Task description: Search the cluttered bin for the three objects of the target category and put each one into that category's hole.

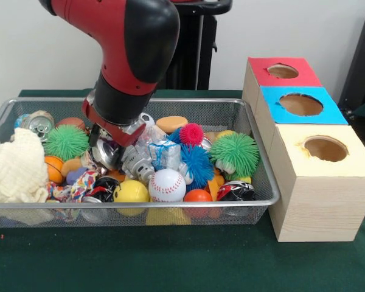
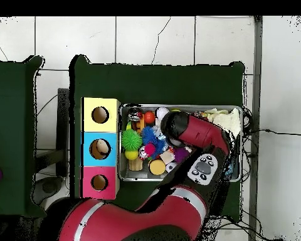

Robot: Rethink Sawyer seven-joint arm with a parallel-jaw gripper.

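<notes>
— Digging, I think. The red and black robot arm (image 1: 131, 55) is down in the silver wire mesh bin (image 1: 255, 158) on the desk, its jaws (image 1: 106, 146) among shiny crushed metal cans (image 1: 131, 159).

— Has it got one?

— I cannot tell; the jaws are hidden in the pile. Another silver can (image 1: 39, 123) lies far over, beside the cream cloth (image 1: 15, 165).

— What next?

— I'd guess search on through the pile, then carry a find to the wooden box with three round holes (image 1: 310, 146): red, blue, yellow.

— Any words on things?

— None I can read.

Front view close and level, overhead view high, both showing bin (image 1: 255, 159).
</notes>
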